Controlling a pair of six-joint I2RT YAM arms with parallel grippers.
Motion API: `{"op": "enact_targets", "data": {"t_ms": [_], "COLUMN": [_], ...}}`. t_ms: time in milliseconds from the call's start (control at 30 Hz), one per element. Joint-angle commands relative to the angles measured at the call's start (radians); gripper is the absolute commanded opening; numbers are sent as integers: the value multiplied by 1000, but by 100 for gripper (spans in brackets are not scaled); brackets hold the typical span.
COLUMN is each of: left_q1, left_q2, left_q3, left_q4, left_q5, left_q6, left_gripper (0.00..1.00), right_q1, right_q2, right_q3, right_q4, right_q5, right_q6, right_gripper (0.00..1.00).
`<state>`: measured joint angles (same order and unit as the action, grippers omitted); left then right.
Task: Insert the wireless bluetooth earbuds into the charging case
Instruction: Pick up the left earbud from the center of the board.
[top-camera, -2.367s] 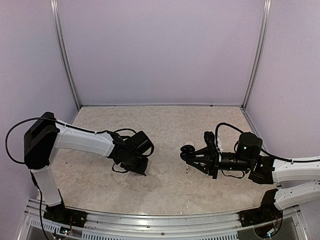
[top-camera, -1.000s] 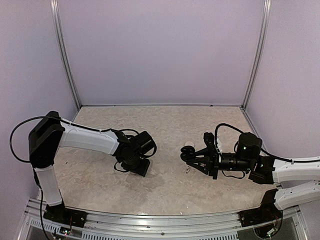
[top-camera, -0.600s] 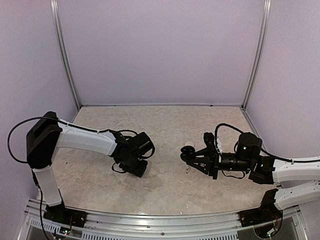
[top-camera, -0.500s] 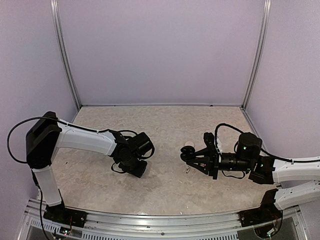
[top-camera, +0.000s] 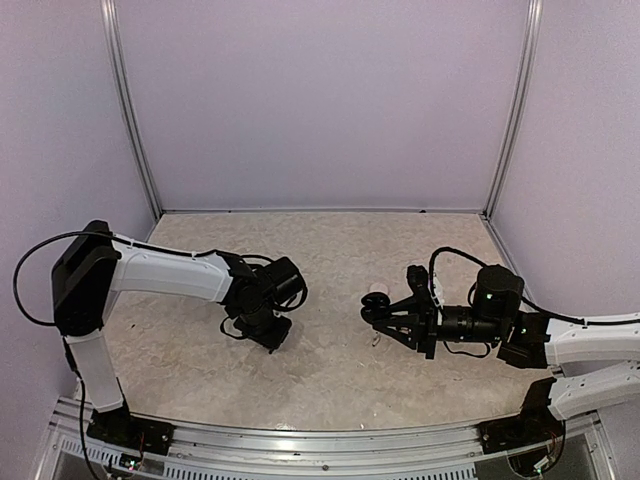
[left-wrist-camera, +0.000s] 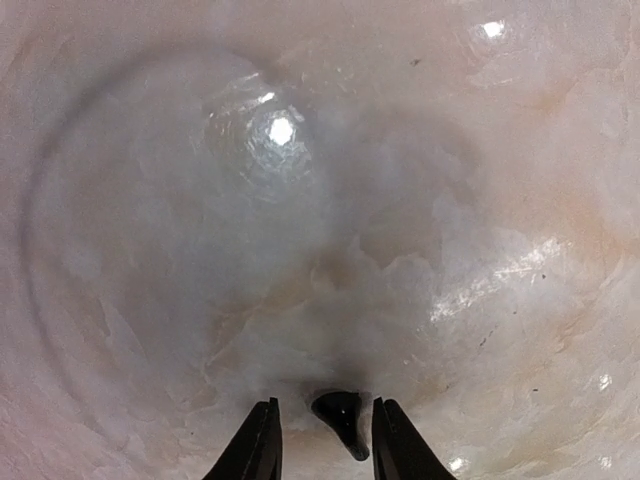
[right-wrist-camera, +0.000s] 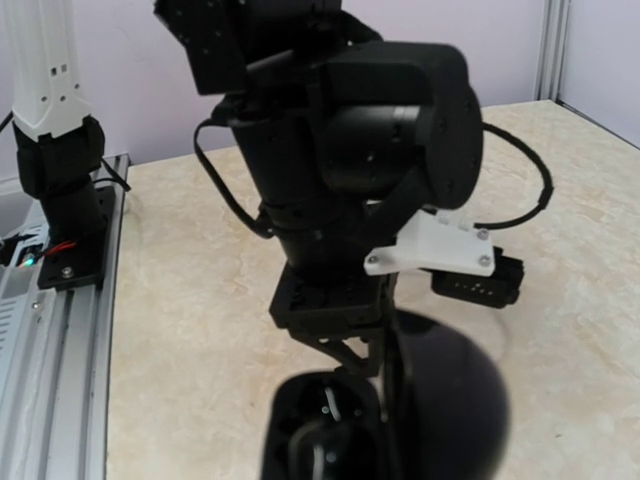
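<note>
A black earbud (left-wrist-camera: 338, 415) is seen on the counter (left-wrist-camera: 400, 200) between the left jaws, which are open, one at its 9 and one at its 3 o'clock. Its stem is pointed toward 5 o'clock. The charging case (right-wrist-camera: 430, 400) is gripped by the closed right jaws.

The left gripper (top-camera: 268, 335) drifts slightly left in the top view, and its jaws narrow around a black earbud (left-wrist-camera: 340, 415).
</note>
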<state>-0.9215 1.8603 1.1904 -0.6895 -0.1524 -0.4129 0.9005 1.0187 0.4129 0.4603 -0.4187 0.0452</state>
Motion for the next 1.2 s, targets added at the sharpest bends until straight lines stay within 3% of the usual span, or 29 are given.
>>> {"op": "enact_targets", "data": {"t_ms": [0, 533, 1167], "left_q1": [16, 25, 36], "left_q2": [26, 74, 39], "left_q3": [49, 40, 2], "left_q4": [-23, -24, 24], "left_q5": [18, 55, 100], "left_q6": [32, 40, 49], "left_gripper": [32, 31, 17], "right_q1": [-11, -11, -10], "right_q2": [-9, -13, -7], "right_q3": [4, 6, 14], "right_q4": [-6, -12, -15], "right_q5": [-2, -3, -5], "right_q6": [-7, -11, -11], "right_gripper": [0, 0, 0]}}
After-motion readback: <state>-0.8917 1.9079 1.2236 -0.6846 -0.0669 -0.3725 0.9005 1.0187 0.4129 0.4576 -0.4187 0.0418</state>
